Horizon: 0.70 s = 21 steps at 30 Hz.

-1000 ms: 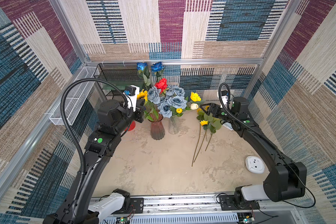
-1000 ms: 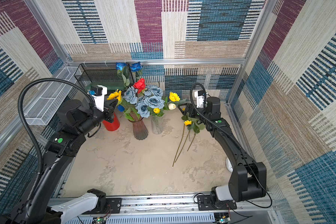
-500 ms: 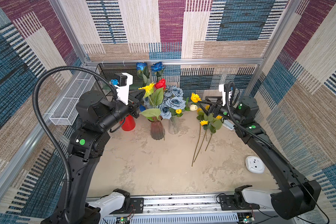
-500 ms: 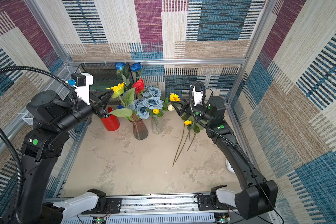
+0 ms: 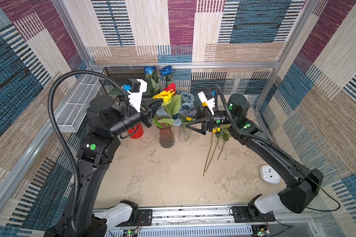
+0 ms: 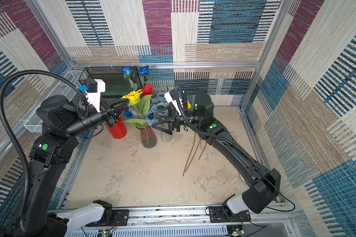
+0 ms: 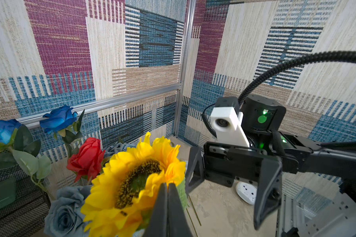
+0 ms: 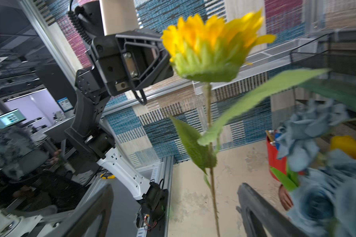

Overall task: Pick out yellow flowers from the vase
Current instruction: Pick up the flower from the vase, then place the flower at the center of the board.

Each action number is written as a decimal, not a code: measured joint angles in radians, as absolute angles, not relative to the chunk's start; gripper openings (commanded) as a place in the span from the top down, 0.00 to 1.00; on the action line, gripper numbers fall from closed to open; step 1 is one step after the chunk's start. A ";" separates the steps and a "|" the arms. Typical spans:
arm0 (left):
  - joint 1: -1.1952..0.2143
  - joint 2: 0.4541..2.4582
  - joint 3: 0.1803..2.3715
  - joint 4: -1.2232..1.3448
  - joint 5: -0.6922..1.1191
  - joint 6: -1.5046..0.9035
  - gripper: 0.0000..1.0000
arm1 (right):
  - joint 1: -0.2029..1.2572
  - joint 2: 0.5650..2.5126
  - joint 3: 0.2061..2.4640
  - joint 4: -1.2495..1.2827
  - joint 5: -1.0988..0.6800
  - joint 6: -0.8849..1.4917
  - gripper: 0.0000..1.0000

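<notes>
My left gripper is shut on the petals of a sunflower, holding its head high above the dark ribbed vase. The sunflower hangs with its stem and leaves reaching down towards the vase mouth. My right gripper is open beside the bouquet, and the sunflower's stem is still ahead of its spread fingertips. More yellow flowers lie on the table to the right, a small yellow bud among them. Another yellow bud sits among the grey-blue roses.
A clear glass vase stands right of the dark one. Grey-blue roses, a red rose and blue roses crowd the back. A red cup, black mesh basket, white wire basket and white round device are nearby.
My left gripper has risen, lifting the sunflower up out of the bouquet. My right arm has swung left towards the vases, its open fingers now pointing at the stem but still short of it.
</notes>
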State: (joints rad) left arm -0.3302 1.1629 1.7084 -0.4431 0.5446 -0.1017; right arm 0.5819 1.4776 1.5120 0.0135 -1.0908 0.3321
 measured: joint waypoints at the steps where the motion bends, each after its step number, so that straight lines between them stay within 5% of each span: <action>1: -0.330 1.163 1.705 -0.430 0.557 -0.107 1.00 | 0.594 1.489 1.518 0.001 -1.103 0.326 0.04; 10: -0.330 1.170 1.711 -0.364 0.613 -0.150 1.00 | 0.621 1.584 1.558 -0.020 -1.108 0.316 0.03; 17: -0.330 1.165 1.678 -0.315 0.634 -0.183 1.00 | 0.647 1.641 1.634 -0.022 -1.124 0.299 0.22; 21: -0.330 1.172 1.667 -0.299 0.632 -0.189 1.00 | 0.658 1.652 1.645 -0.028 -1.134 0.283 0.43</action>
State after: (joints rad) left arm -0.3302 1.1725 1.6669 -0.2993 0.6319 -0.1890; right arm 0.6582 1.6524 1.6451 -0.0277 -1.1343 0.2832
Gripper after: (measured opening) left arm 0.048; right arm 0.616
